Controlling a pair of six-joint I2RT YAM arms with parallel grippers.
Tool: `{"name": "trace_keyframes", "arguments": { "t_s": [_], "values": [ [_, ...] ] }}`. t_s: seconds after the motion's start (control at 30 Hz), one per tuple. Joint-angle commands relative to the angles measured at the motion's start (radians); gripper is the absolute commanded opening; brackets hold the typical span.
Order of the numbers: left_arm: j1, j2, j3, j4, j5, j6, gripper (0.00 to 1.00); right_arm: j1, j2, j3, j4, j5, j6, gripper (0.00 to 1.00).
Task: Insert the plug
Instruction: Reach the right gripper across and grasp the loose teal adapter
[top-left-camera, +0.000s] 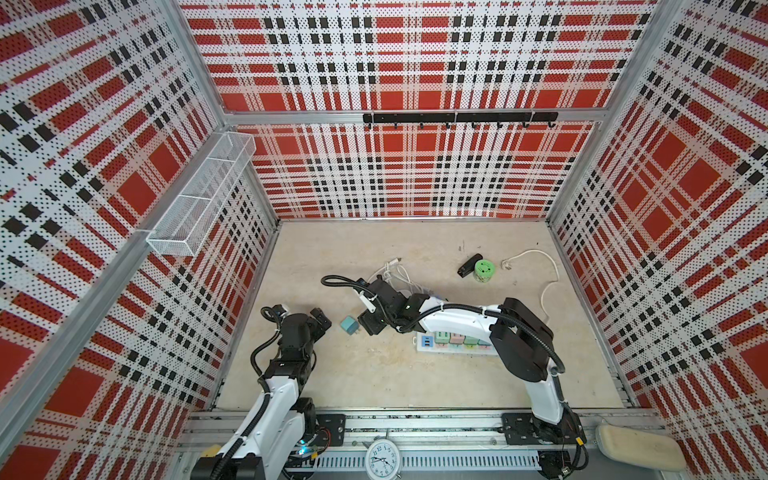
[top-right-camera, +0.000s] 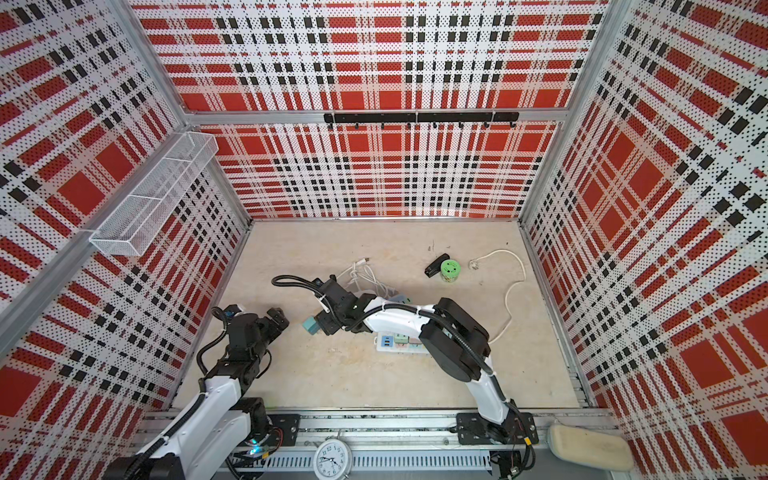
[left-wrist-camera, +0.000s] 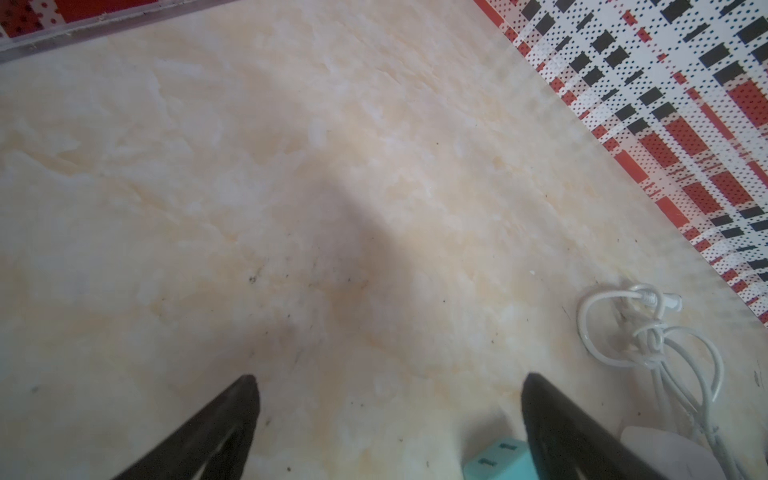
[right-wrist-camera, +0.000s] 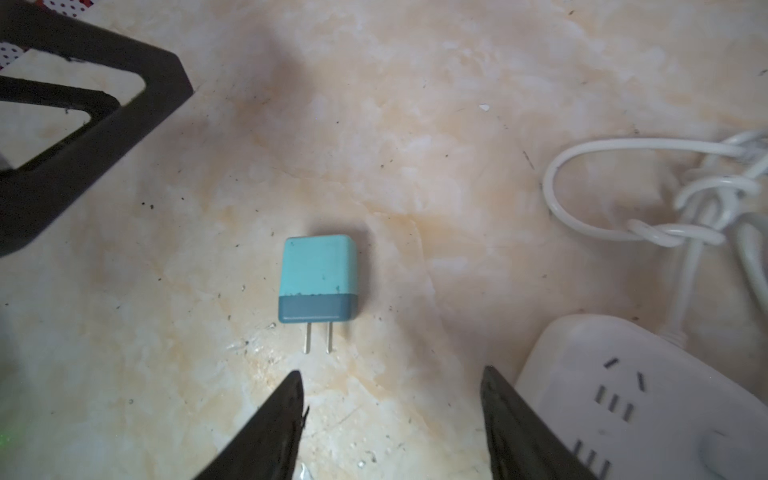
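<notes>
Right wrist view has the best angle on this: the teal plug (right-wrist-camera: 318, 280) is lying flat on the marbled tabletop (right-wrist-camera: 415, 124), its two metal prongs pointing back at the right gripper (right-wrist-camera: 392, 374). That gripper's fingers are apart with nothing between them, tips just short of the prongs, so it isn't holding anything. Right beside it sits a white socket block (right-wrist-camera: 623, 395), with a knotted white cable bundle (right-wrist-camera: 660, 237) just past that.

In a top view the plug (top-left-camera: 348, 324) sits between the two grippers. It's right up against the nose of the right one (top-left-camera: 365, 328). The left gripper (top-left-camera: 322, 318) is near its other side, though I can't tell whether it's touching.

Left wrist view shows the left gripper (left-wrist-camera: 390, 377) with its fingers spread wide over bare table and gripping nothing. A corner of the plug (left-wrist-camera: 496, 459) peeks in beside one finger.

A pastel power strip (top-left-camera: 453, 343) lies partly under the right arm, apart from the plug, so nothing's plugged in yet.
</notes>
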Motion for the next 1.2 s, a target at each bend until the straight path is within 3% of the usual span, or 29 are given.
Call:
{"name": "trace_keyframes", "arguments": {
  "t_s": [0.0,0.2,0.47,0.73,1.17],
  "values": [
    [0.012,-0.014,0.009,-0.018,-0.03,-0.029,0.99,0.014,0.055,0.077,-0.01,-0.092,0.011,0.68],
    [0.019,-0.018,0.007,-0.018,-0.021,-0.03,0.99,0.042,0.135,0.168,-0.037,-0.108,0.0,0.68],
    [0.039,-0.036,-0.003,-0.024,-0.019,-0.046,0.99,0.052,0.218,0.216,-0.048,-0.071,-0.005,0.6],
    [0.047,-0.037,-0.005,-0.023,-0.009,-0.049,0.99,0.097,0.266,0.231,-0.035,0.054,-0.032,0.51],
    [0.055,-0.043,-0.009,-0.023,-0.002,-0.053,0.99,0.098,0.267,0.161,0.031,0.096,-0.007,0.39]
  ]
}}
